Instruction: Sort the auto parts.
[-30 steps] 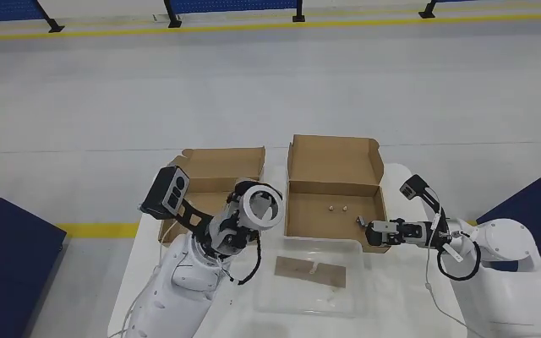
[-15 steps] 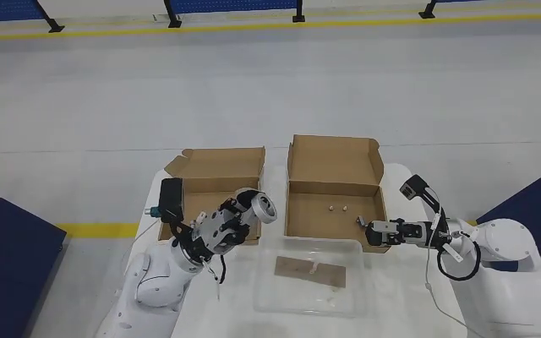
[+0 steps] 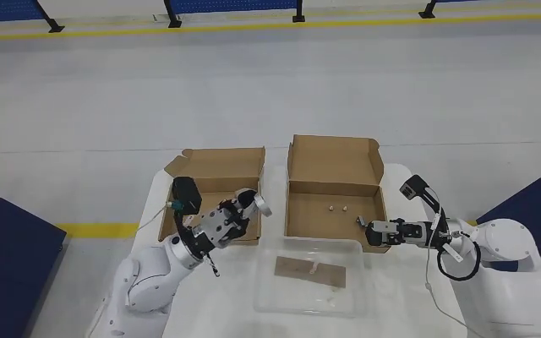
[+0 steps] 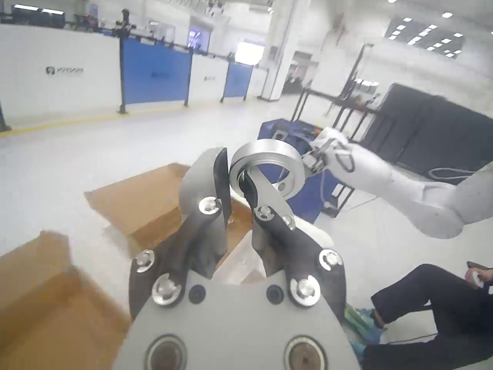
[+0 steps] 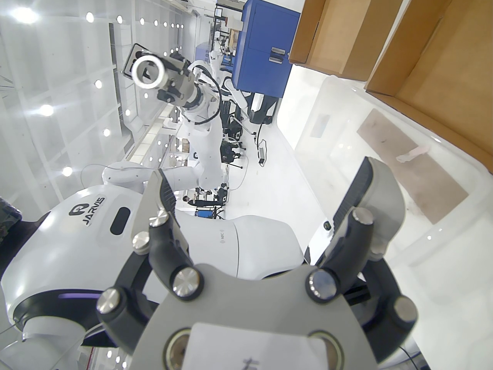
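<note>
- The left open brown cardboard box lies just beyond and below the left claw, and the right open brown cardboard box stands beside it
- The clear plastic tray sits in front of both boxes, nearer the robot
- The right gripper hangs spread and empty at the right box's near corner
- The left gripper pinches the wall of a shiny silver metal ring, with one finger inside the hole and one outside
- The ring hovers over the left box's near right corner, so that box looks like the closer drop
- Two small pale parts lie in the right box
</note>
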